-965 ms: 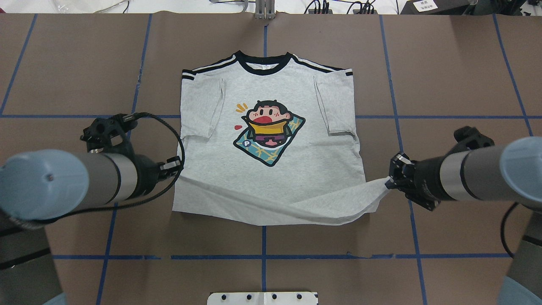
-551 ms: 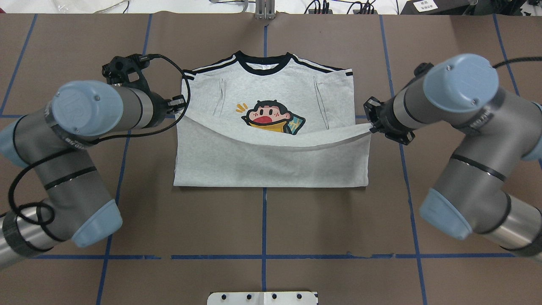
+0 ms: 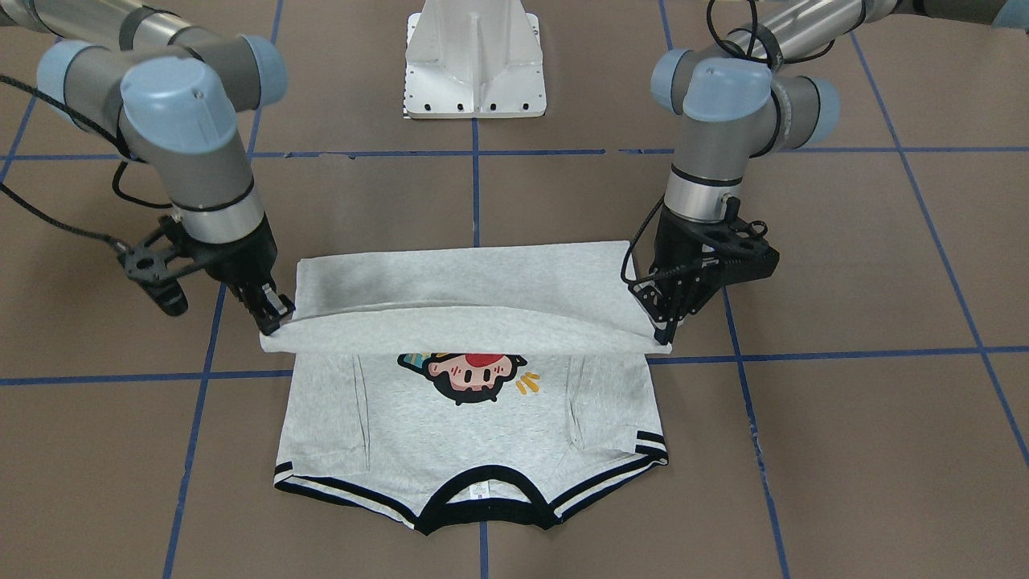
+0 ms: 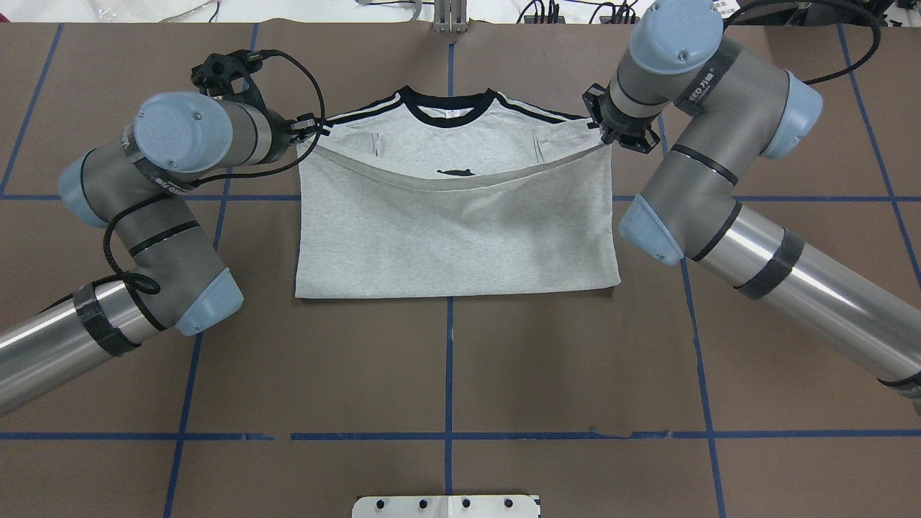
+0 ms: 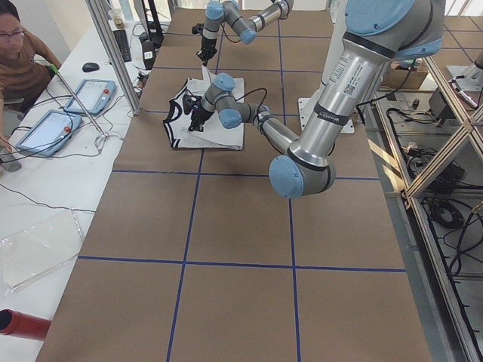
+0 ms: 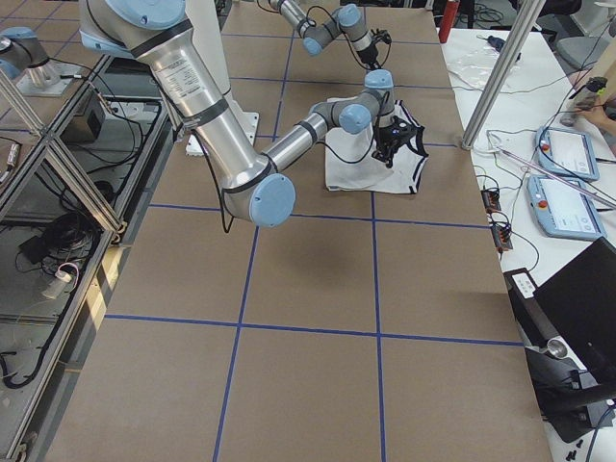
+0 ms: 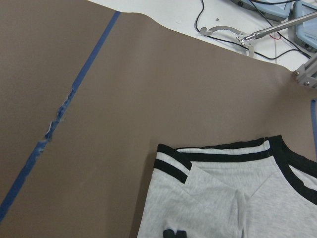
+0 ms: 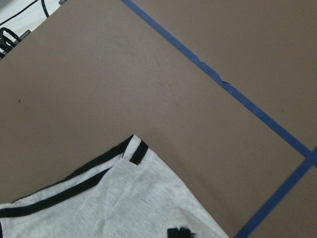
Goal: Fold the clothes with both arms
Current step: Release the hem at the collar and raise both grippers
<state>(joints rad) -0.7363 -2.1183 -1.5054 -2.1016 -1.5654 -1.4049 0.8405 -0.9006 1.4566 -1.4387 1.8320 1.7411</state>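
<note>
Brown table (image 4: 446,360): L gripper (image 3: 661,334), R gripper (image 3: 272,320) tilted down, each clamped on T-shirt (image 4: 460,237) hem.

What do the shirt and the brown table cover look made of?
T-shirt: soft matte heathered grey knit, probably cotton jersey; it sags between the held corners. Table cover: matte brown sheet with a thin cut edge, maybe paper.

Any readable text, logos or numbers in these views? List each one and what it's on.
"UR", faint and embossed: on the blue joint cap of the left arm.
Black lettering on a band of the right arm: too blurred to read.
Neck tag of the T-shirt: print too small to read.
White label on dark equipment beyond the table's far edge: unreadable.
Nothing else is legible.
</note>
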